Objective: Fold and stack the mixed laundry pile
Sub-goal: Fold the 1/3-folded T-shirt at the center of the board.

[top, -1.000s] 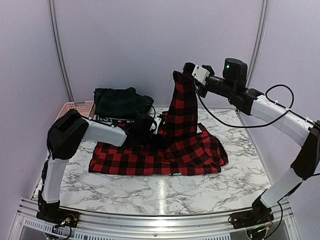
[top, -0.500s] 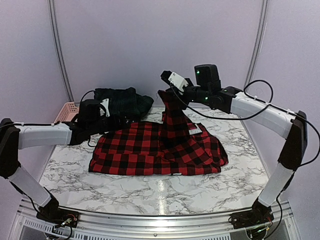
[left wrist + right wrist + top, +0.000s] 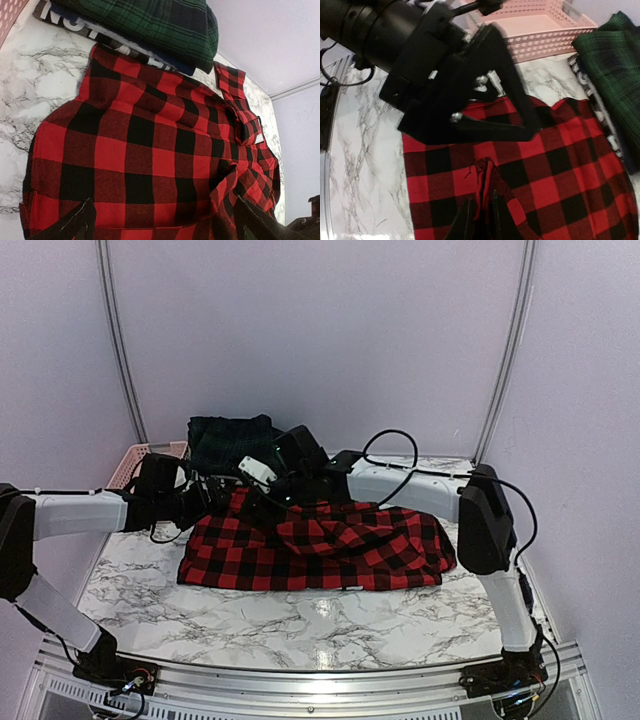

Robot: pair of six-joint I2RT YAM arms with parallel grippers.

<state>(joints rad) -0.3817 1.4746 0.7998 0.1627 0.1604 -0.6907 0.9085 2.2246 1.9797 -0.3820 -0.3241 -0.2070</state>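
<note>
The red-and-black checked shirt (image 3: 320, 545) lies spread on the marble table, its right part doubled over toward the left. My right gripper (image 3: 480, 220) is shut on a bunched edge of that shirt (image 3: 555, 165), low over its back left corner (image 3: 248, 488). My left gripper (image 3: 165, 225) hangs open just above the shirt (image 3: 150, 140), nothing between its fingers, right beside the right one (image 3: 198, 498). Behind the shirt a dark green plaid piece (image 3: 150, 20) sits on a navy piece with white lettering (image 3: 75, 20).
A pink perforated basket (image 3: 150, 455) stands at the back left, next to the green plaid stack (image 3: 235, 440). Bare marble table (image 3: 320, 625) runs along the front. Both arms cross the back left of the table close together.
My right gripper has swung down and leftward from high up, carrying the shirt's edge over onto the shirt. The left arm pulled back to the left and has held there.
</note>
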